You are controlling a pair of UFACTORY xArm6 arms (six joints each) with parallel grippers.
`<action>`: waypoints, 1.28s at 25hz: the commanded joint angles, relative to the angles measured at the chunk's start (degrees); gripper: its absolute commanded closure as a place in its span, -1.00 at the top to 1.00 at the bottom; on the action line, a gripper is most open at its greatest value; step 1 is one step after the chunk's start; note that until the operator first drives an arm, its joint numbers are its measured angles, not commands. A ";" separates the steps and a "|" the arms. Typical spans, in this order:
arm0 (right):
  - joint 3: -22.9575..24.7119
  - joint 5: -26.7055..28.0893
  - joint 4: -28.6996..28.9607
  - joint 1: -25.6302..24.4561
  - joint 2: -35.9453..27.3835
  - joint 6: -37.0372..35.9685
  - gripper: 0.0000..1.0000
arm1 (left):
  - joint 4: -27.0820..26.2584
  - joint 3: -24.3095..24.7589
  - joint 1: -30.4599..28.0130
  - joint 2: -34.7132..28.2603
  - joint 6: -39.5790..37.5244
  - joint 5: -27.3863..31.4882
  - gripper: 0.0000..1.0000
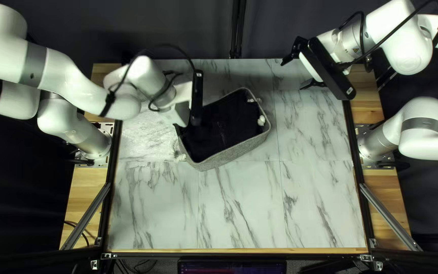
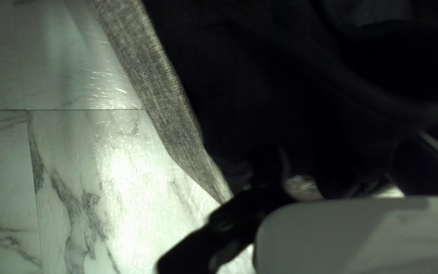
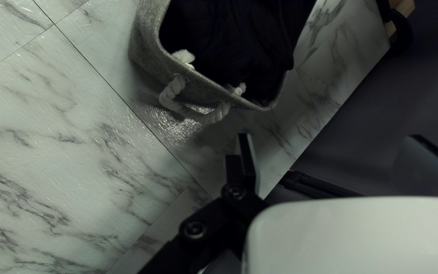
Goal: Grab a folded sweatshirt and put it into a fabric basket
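In the top left view, my left gripper [image 1: 184, 114] is at the left end of the grey fabric basket [image 1: 234, 153], its fingertips hidden. The black sweatshirt [image 1: 221, 127] lies inside the basket. Seen from the left wrist, the open left gripper [image 2: 348, 160] has dark cloth around and ahead of its fingers; the sweatshirt [image 2: 280, 91] fills the space beside the basket wall [image 2: 153, 76]. My right gripper [image 1: 295, 74] is open near the far right corner of the table. In the right wrist view, nothing is between the fingers of that gripper [image 3: 335, 160]; the basket [image 3: 148, 38] and sweatshirt [image 3: 229, 40] are ahead.
White rope handles [image 3: 191, 110] hang at the basket's ends. The marble-patterned table [image 1: 239, 208] extends in front of the basket and to its right. A dark curtain [image 1: 193, 25] stands behind the far edge, and dark frame rails [image 1: 357, 152] run along the table's sides.
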 commanded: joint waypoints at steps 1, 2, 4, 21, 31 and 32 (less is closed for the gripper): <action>0.00 0.00 0.00 0.00 0.00 0.00 1.00 | 5.89 -1.65 -4.81 -3.40 -11.16 0.50 1.00; 0.00 0.00 0.00 0.00 0.00 0.00 1.00 | 6.97 -1.86 -6.53 -3.22 -13.43 -0.07 1.00; 0.00 0.00 0.00 0.00 0.00 0.00 1.00 | 8.04 -2.29 -9.10 -2.13 -15.73 -1.08 1.00; -4.22 2.92 -7.68 4.18 -0.12 12.20 1.00 | 2.46 -5.83 -7.61 12.09 -6.24 -3.28 1.00; -0.76 1.33 -11.42 3.73 -5.13 16.83 1.00 | -2.62 -4.24 -5.81 16.97 -0.92 -6.01 1.00; -0.57 1.34 -11.52 3.59 -5.73 16.85 1.00 | -3.16 -4.38 -6.04 17.83 -0.60 -6.46 1.00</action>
